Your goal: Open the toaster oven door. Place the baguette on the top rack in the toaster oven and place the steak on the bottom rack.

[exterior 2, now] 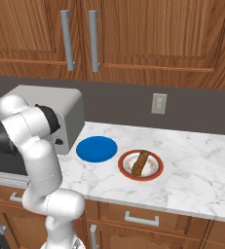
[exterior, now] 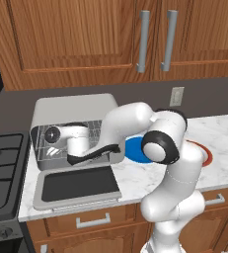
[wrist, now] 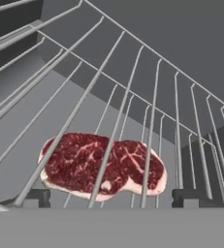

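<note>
The toaster oven (exterior: 76, 106) (exterior 2: 60, 109) stands on the counter with its door (exterior: 78, 185) folded down flat in front. My hand reaches into the oven mouth. In the hand view my gripper (wrist: 116, 198) is open, with a dark fingertip (wrist: 36, 197) at each lower side. The red marbled steak (wrist: 84, 162) lies flat inside the oven just beyond the tips, not gripped. Silver wire rack bars (wrist: 133, 87) cross in front of it; I cannot tell which rack it rests on. The brown baguette (exterior 2: 141, 163) lies on a red-rimmed plate (exterior 2: 155, 172).
A blue plate (exterior 2: 97, 149) (exterior: 134, 154) sits between the oven and the red-rimmed plate (exterior: 206, 154). A black stove (exterior: 2, 168) adjoins the counter at the left. Wooden cabinets hang above, and a wall outlet (exterior 2: 158, 103) is on the backsplash.
</note>
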Robot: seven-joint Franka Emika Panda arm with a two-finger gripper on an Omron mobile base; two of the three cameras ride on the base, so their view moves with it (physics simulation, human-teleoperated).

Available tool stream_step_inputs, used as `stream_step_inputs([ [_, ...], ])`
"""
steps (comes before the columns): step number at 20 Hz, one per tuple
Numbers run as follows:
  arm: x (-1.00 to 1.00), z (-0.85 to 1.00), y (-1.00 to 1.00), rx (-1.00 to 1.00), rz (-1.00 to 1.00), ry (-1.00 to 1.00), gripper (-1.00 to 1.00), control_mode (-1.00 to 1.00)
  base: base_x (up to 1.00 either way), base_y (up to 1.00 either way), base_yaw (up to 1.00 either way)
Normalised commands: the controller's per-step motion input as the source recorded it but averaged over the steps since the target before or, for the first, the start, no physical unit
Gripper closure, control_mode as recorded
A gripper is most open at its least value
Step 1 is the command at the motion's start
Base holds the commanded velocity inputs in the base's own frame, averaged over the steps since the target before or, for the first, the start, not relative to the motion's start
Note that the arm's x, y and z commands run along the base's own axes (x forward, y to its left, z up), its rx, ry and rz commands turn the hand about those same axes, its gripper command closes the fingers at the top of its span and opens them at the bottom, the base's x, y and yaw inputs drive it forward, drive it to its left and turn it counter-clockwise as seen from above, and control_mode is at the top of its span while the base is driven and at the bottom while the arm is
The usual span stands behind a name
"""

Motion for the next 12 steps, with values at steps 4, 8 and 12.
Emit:
stream_step_inputs([
  [4,0.0,-0.23,0.1,0.0,0.0,0.0,-1.0,-1.0,0.0,0.0,0.0],
  [8,-0.05,-0.23,0.12,0.0,0.0,0.02,-1.0,-1.0,0.0,0.0,0.0],
  [12,-0.2,-0.23,0.11,0.0,0.0,0.04,-1.0,-1.0,0.0,0.0,0.0],
])
